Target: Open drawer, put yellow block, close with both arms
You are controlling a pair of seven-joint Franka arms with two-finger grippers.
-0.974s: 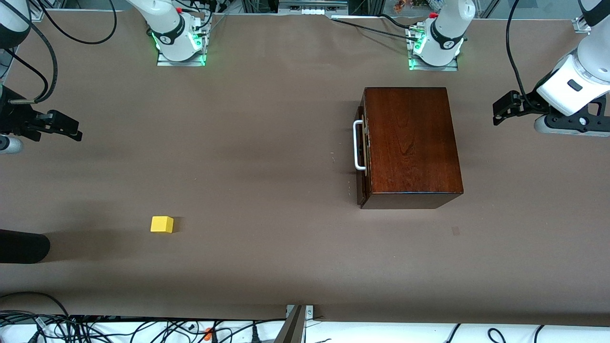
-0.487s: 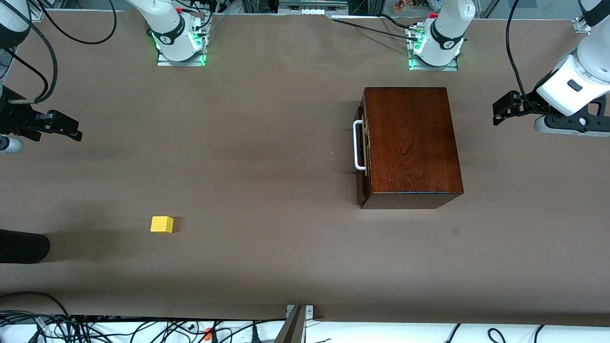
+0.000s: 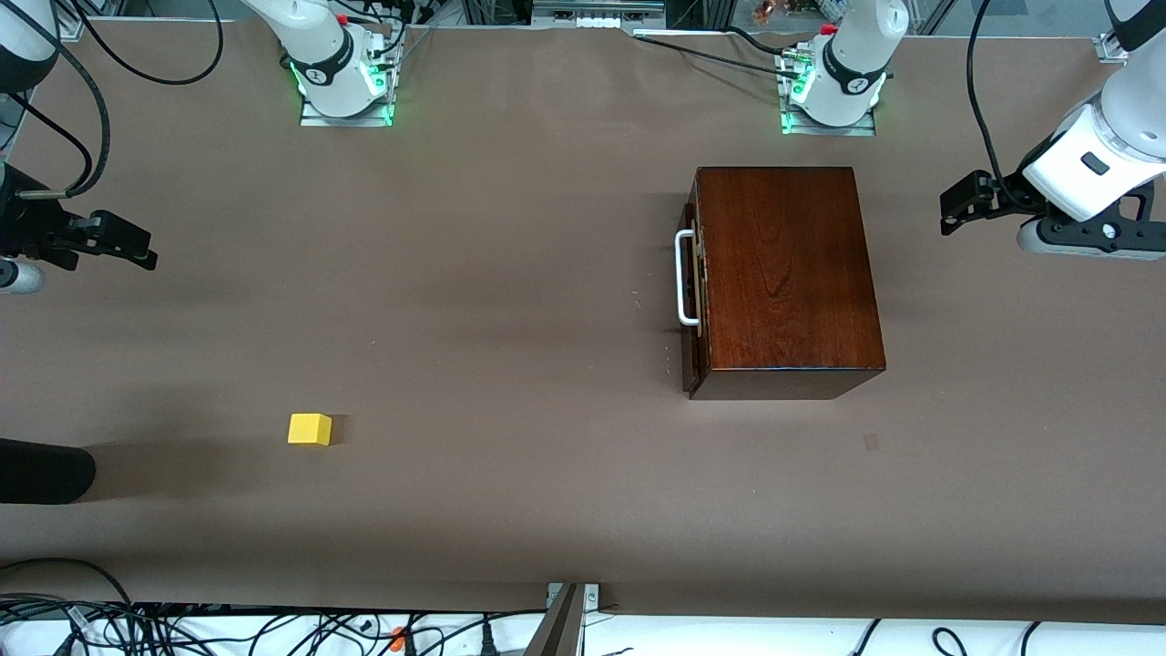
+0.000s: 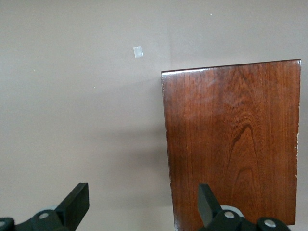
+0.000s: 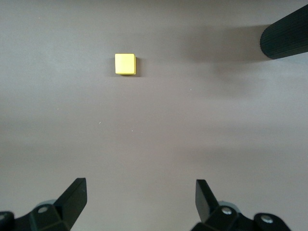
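The dark mahogany box [image 3: 783, 273] stands toward the left arm's end of the table. Its drawer is pushed in, and the white bar handle [image 3: 681, 278] faces the right arm's end. The yellow block [image 3: 310, 428] lies on the table toward the right arm's end, nearer the front camera. My left gripper [image 3: 953, 215] is open and empty, up over the table beside the box's back end; the left wrist view shows the box top [image 4: 231, 139] off to one side. My right gripper [image 3: 135, 251] is open and empty, well apart from the block [image 5: 125, 63], with open fingers [image 5: 141, 197].
A black cylinder [image 3: 46, 471] juts in at the right arm's end near the block, and shows in the right wrist view [image 5: 286, 36]. A small pale patch [image 3: 871, 442] marks the brown table [image 3: 510, 273] near the box. Cables lie along the front edge.
The left arm has shifted very slightly. The right arm, the block and the box have not moved.
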